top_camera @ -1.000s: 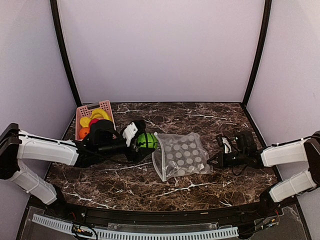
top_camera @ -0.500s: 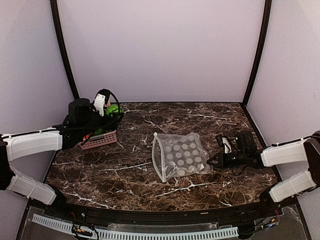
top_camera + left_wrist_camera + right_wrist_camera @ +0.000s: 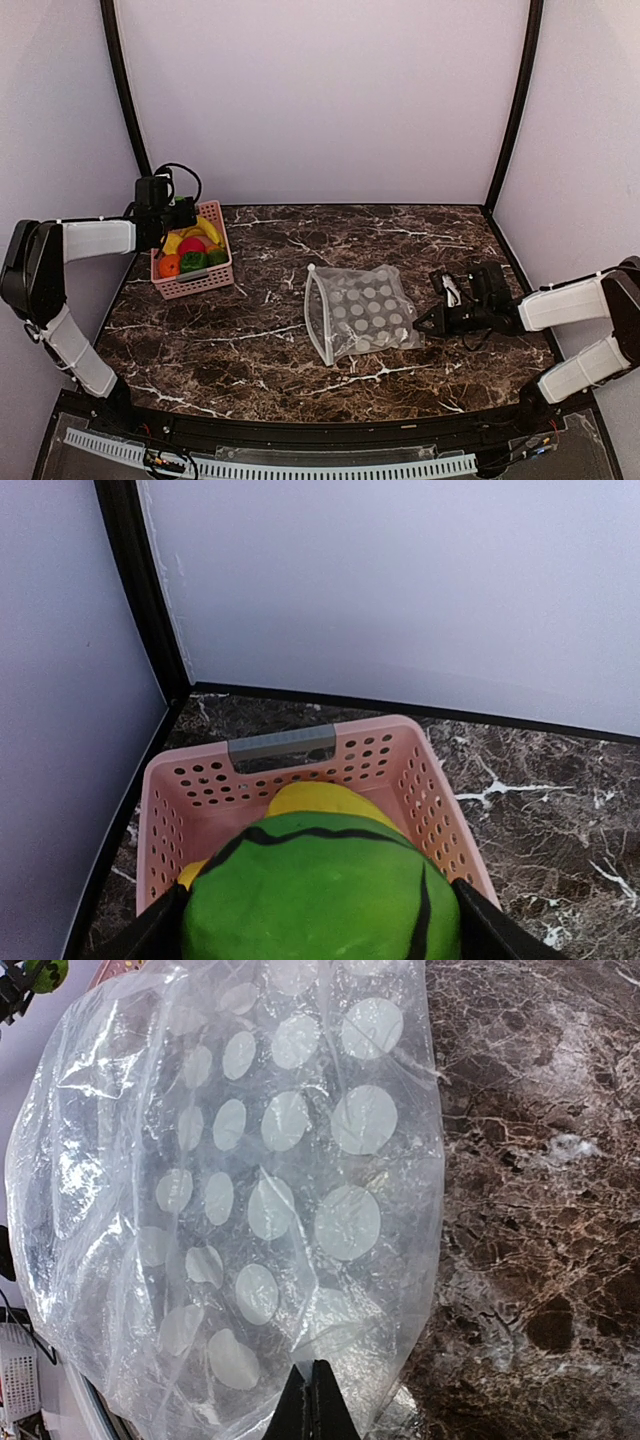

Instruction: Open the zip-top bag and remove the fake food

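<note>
Top view: the left arm is finishing a swing away from the middle of the desk (image 3: 250, 350). A second ago the left claw (image 3: 183, 216) was beside the bag's mouth with a green ball. Half a second ago it was lifted over the pink basket (image 3: 195, 286), and now it is hovering over the basket's far end. The other fake food (image 3: 190, 250) is piled inside the basket. The zip-top bag (image 3: 362, 312) is lying flat where it lay before, and it appears to be empty. The right claw (image 3: 432, 320) is pinching its right edge, unmoved.

Left wrist view: the green ball (image 3: 320, 880) is filling the lower frame, wedged between the widely spread fingers (image 3: 150, 938), so the left claw (image 3: 318, 935) is gripping it. It is hanging over the basket, above a yellow banana (image 3: 318, 798). The ball has not yet been dropped, so letting go looks like the step in hand.

Right wrist view: the right claw (image 3: 315, 1400) is closed tight on the bag's edge, with dotted film spreading ahead of it.
</note>
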Available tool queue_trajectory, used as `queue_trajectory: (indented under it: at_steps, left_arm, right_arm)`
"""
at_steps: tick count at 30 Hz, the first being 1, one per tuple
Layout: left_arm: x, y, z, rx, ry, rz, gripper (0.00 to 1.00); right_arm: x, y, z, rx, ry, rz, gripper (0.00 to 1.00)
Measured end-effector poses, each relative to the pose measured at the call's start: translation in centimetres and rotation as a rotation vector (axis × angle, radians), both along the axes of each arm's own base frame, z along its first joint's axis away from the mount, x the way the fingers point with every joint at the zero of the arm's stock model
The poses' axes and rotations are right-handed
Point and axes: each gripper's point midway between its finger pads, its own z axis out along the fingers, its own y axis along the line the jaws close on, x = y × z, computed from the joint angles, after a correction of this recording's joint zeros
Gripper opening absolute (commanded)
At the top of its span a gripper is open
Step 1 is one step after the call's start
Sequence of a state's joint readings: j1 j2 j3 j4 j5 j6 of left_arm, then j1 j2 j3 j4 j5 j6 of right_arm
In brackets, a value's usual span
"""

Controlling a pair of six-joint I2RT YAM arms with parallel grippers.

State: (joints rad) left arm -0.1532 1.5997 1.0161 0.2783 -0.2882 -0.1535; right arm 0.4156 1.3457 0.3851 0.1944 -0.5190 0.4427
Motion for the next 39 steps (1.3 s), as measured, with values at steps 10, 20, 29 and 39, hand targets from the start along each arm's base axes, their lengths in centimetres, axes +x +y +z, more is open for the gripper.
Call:
queue_trajectory:
  at_steps: [10,20,29,39]
  left_arm:
    - [5.0,1.8,-4.6,0.085,0.105,0.051,0.8]
    - [6.0,2.1,-5.1,0.104,0.136,0.055,0.98]
    - [5.3,1.2,-5.1,0.098,0.172,0.026,0.99]
    - [2.0,-8.6,-0.1,0.027,0.136,-0.216,0.99]
  right_arm:
    - [0.2,0.1,-0.4,0.003,0.006,0.003,0.0]
    - [0.4,0.0,-0.3,0.005,-0.004,0.002,0.0]
    - [1.4,0.1,0.8,0.015,-0.038,-0.006,0.0]
    - [3.7,0.6,3.4,0.045,-0.105,-0.023,0.08]
